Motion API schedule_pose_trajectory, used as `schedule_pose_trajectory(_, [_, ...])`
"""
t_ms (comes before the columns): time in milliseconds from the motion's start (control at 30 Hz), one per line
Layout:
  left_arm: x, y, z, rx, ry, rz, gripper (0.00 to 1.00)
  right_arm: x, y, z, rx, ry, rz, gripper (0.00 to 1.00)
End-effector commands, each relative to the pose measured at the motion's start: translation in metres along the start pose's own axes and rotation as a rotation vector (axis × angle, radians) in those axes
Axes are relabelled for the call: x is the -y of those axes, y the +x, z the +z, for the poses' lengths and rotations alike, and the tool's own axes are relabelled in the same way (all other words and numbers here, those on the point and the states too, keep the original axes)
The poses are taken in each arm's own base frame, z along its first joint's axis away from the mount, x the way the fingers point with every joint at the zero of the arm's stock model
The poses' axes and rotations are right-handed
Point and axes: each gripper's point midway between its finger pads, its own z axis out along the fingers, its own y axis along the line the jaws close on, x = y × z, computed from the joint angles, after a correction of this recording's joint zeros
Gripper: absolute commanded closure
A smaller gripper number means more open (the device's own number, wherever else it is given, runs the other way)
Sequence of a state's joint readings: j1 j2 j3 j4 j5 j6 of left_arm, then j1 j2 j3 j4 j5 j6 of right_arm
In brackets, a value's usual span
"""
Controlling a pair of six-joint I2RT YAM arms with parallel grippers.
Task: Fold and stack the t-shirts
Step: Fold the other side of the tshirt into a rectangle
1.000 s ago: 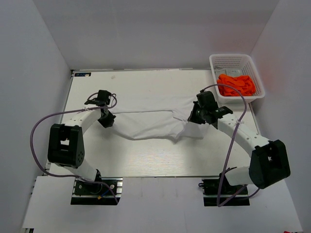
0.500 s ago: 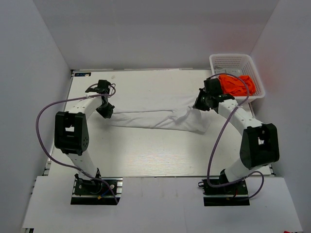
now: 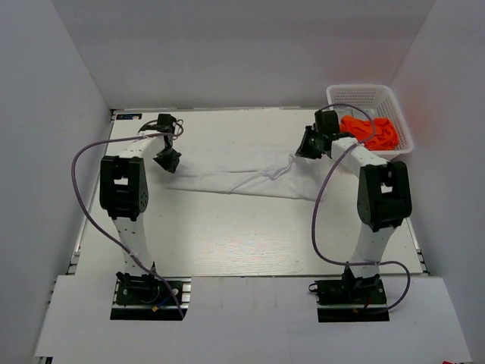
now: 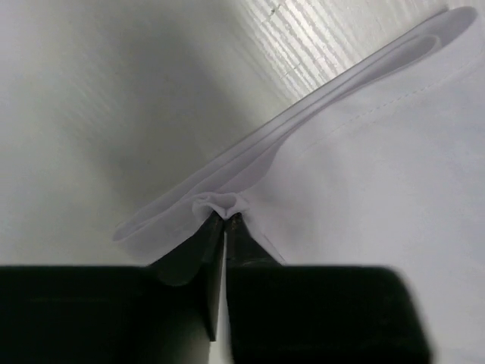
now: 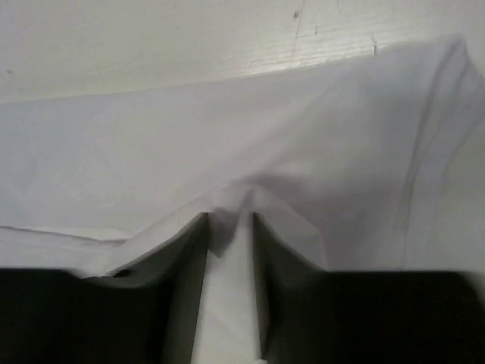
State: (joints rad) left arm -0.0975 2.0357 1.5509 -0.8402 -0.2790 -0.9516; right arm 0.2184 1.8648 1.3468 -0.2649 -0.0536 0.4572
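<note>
A white t-shirt (image 3: 242,182) lies stretched in a long band across the table's far half. My left gripper (image 3: 167,159) is at the shirt's left end. In the left wrist view that gripper (image 4: 221,218) is shut on a small bunched fold of the shirt's (image 4: 379,152) edge. My right gripper (image 3: 307,145) is over the right end. In the right wrist view its jaws (image 5: 229,216) stand slightly apart, with a loose fold of the white cloth (image 5: 151,136) tented over the tips. An orange t-shirt (image 3: 369,130) lies crumpled in the basket.
The white lattice basket (image 3: 364,89) sits at the table's far right corner, just behind my right arm. Grey walls close in the table on the left, back and right. Purple cables loop from both arms over the table's sides.
Both arms have swung toward the far side of the table, dragging the white shirt with them and pulling it out flatter. The right jaws have parted.
</note>
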Motion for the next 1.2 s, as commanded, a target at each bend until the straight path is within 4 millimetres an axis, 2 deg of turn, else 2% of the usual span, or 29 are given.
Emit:
schedule_pose_trajectory(0, [-0.003, -0.013, -0.007, 0.031, -0.031, 0.003, 0.72, -0.008, -0.034, 0.013, 0.045, -0.038, -0.08, 0.57])
schedule_pose_trajectory(33, [-0.005, -0.015, -0.007, 0.043, -0.04, 0.004, 0.44, -0.005, -0.031, 0.027, 0.025, -0.033, -0.077, 0.32])
schedule_pose_trajectory(67, [-0.008, -0.015, -0.007, 0.046, -0.055, 0.007, 0.3, -0.008, -0.033, 0.028, 0.019, -0.041, -0.078, 0.1])
schedule_pose_trajectory(133, [-0.015, -0.019, -0.019, 0.069, -0.059, 0.004, 0.11, -0.021, -0.035, 0.023, 0.02, -0.11, -0.091, 0.1])
schedule_pose_trajectory(167, [-0.015, -0.024, -0.025, 0.086, -0.052, -0.002, 0.01, -0.024, -0.027, 0.021, 0.01, -0.125, -0.098, 0.1])
schedule_pose_trajectory(233, [-0.022, -0.023, -0.031, 0.095, -0.054, -0.012, 0.01, -0.035, -0.032, 0.006, 0.05, -0.182, -0.118, 0.1])
schedule_pose_trajectory(267, [-0.025, -0.024, -0.036, 0.108, -0.052, -0.015, 0.01, -0.034, -0.02, -0.008, 0.04, -0.194, -0.119, 0.1])
schedule_pose_trajectory(300, [-0.026, -0.028, -0.048, 0.123, -0.031, -0.024, 0.01, -0.034, -0.016, -0.012, 0.039, -0.199, -0.114, 0.1])
schedule_pose_trajectory(333, [-0.028, -0.026, -0.049, 0.126, -0.027, -0.026, 0.01, -0.037, -0.012, -0.015, 0.035, -0.212, -0.12, 0.1])
schedule_pose_trajectory(367, [-0.026, -0.03, -0.053, 0.139, -0.009, -0.034, 0.01, -0.038, 0.006, -0.022, 0.01, -0.242, -0.119, 0.1])
schedule_pose_trajectory(433, [-0.025, -0.03, -0.058, 0.141, 0.01, -0.018, 0.01, -0.039, 0.023, -0.023, -0.023, -0.264, -0.113, 0.1])
schedule_pose_trajectory(467, [-0.023, -0.027, -0.059, 0.14, 0.014, -0.001, 0.01, -0.048, 0.032, -0.027, -0.045, -0.297, -0.107, 0.1])
schedule_pose_trajectory(500, [-0.025, -0.027, -0.062, 0.139, 0.012, 0.0, 0.01, -0.044, 0.045, -0.024, -0.068, -0.294, -0.101, 0.1])
schedule_pose_trajectory(600, [-0.024, -0.029, -0.07, 0.158, 0.019, 0.022, 0.01, -0.047, 0.061, -0.019, -0.088, -0.31, -0.092, 0.1])
schedule_pose_trajectory(633, [-0.029, -0.025, -0.07, 0.153, 0.012, 0.034, 0.01, -0.048, 0.067, -0.015, -0.107, -0.312, -0.093, 0.1])
schedule_pose_trajectory(700, [-0.027, -0.027, -0.077, 0.168, 0.051, 0.036, 0.01, -0.057, 0.065, -0.01, -0.108, -0.345, -0.099, 0.1])
schedule_pose_trajectory(733, [-0.032, -0.022, -0.075, 0.165, 0.047, 0.038, 0.01, -0.062, 0.069, -0.008, -0.117, -0.357, -0.11, 0.1])
schedule_pose_trajectory(833, [-0.038, -0.018, -0.076, 0.181, 0.081, 0.044, 0.01, -0.079, 0.063, 0.004, -0.117, -0.396, -0.134, 0.1])
schedule_pose_trajectory(867, [-0.041, -0.016, -0.076, 0.182, 0.082, 0.043, 0.01, -0.09, 0.053, 0.004, -0.103, -0.412, -0.152, 0.1])
schedule_pose_trajectory(900, [-0.047, -0.007, -0.071, 0.164, 0.078, 0.061, 0.01, -0.091, 0.054, 0.012, -0.114, -0.41, -0.154, 0.1])
schedule_pose_trajectory(933, [-0.05, -0.005, -0.071, 0.161, 0.074, 0.063, 0.01, -0.1, 0.041, 0.017, -0.093, -0.423, -0.166, 0.1])
schedule_pose_trajectory(1000, [-0.057, -0.004, -0.07, 0.16, 0.066, 0.056, 0.01, -0.106, 0.041, 0.027, -0.107, -0.431, -0.166, 0.1])
schedule_pose_trajectory(1033, [-0.061, -0.002, -0.072, 0.153, 0.058, 0.06, 0.01, -0.113, 0.026, 0.031, -0.078, -0.428, -0.17, 0.1])
schedule_pose_trajectory(1100, [-0.064, -0.001, -0.071, 0.154, 0.045, 0.062, 0.01, -0.113, 0.025, 0.04, -0.089, -0.406, -0.158, 0.1])
schedule_pose_trajectory(1167, [-0.062, 0.001, -0.072, 0.153, 0.049, 0.072, 0.01, -0.114, 0.013, 0.047, -0.074, -0.382, -0.131, 0.1])
